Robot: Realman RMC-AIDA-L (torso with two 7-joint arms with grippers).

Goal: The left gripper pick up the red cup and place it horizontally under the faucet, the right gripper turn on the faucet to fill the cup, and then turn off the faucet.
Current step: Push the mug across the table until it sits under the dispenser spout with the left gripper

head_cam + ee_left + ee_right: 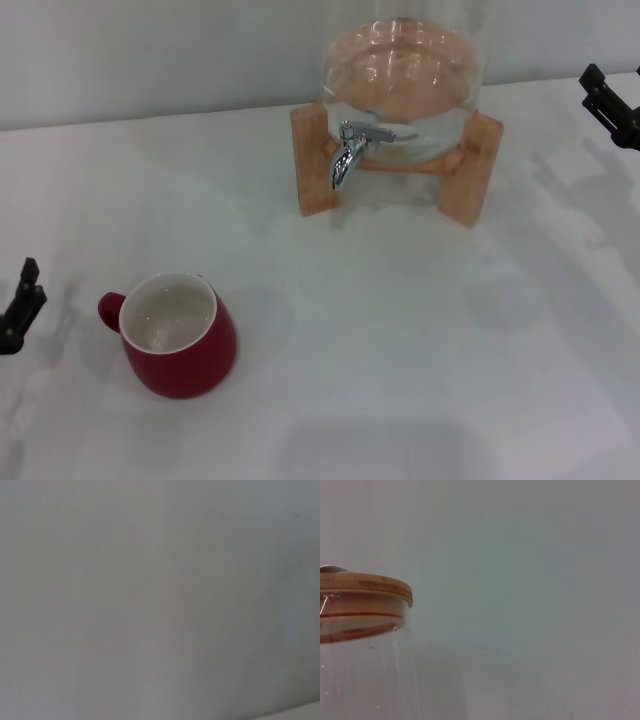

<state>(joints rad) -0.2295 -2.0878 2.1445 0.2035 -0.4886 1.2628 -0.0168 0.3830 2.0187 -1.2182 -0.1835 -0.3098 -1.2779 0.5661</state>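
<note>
White tabletop spreads below a pale wall. At its far left edge the left gripper pokes in, holding nothing, well apart from the red cup, which stands upright (handle toward that gripper). Further right, the faucet juts from a glass jar on a wooden stand. The right gripper hangs at the far right, touching nothing, and is spread open; I cannot tell how far the left gripper is spread.
</note>
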